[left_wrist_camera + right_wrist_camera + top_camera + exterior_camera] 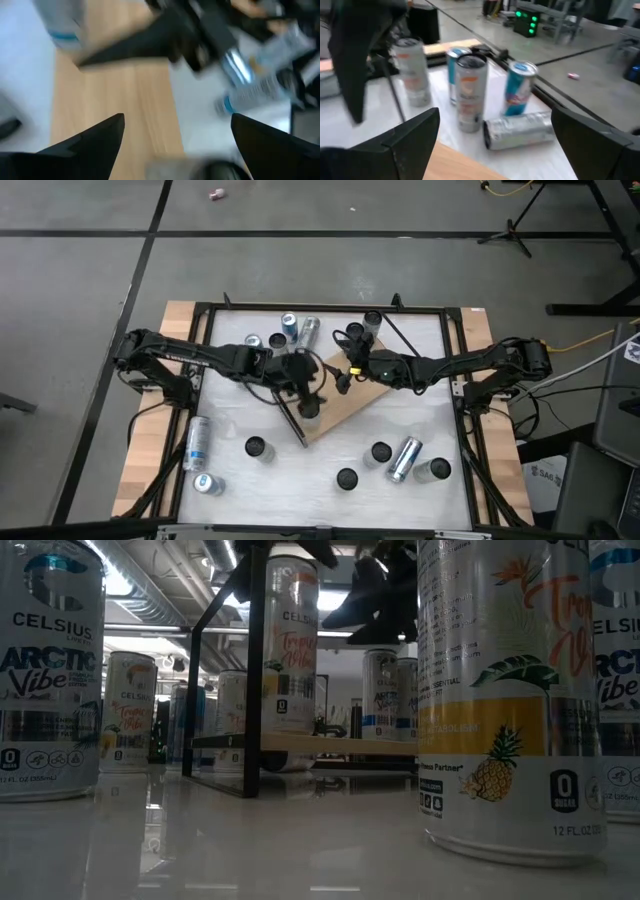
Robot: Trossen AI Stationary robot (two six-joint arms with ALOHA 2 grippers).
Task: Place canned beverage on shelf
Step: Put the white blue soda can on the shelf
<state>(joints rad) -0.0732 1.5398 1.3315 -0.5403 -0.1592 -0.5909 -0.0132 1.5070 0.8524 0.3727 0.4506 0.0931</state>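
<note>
From my station I see both arms stretched in from the table's sides and meeting over the middle. The left arm reaches across from its side, elbow low, wrist bent down over the shelf (345,405), the tilted light-brown board held a little above the white table top (420,420). The left gripper (303,387) hangs just above the board's dark-panelled end, right over a can (309,411) standing there. In its wrist view the two dark fingers (95,142) are spread wide, with bare wood grain between them and nothing pinched.

The right arm comes in from the opposite side, forearm level, and the right gripper (352,366) sits near the shelf's far corner, close to the left one but apart from it. Its fingers (410,137) also stand wide apart and empty. Past them stands a cluster of cans (470,92) near the table's far edge: several upright, a blue one (519,89) among them, and a silver one lying on its side (517,131).

Nearer to me on the table, loose cans (380,452) stand and lie scattered. In the low view, a tall pineapple-printed can (510,690) fills the foreground, and beyond it another can (290,650) stands on the shelf's board inside a thin black frame (255,670).
</note>
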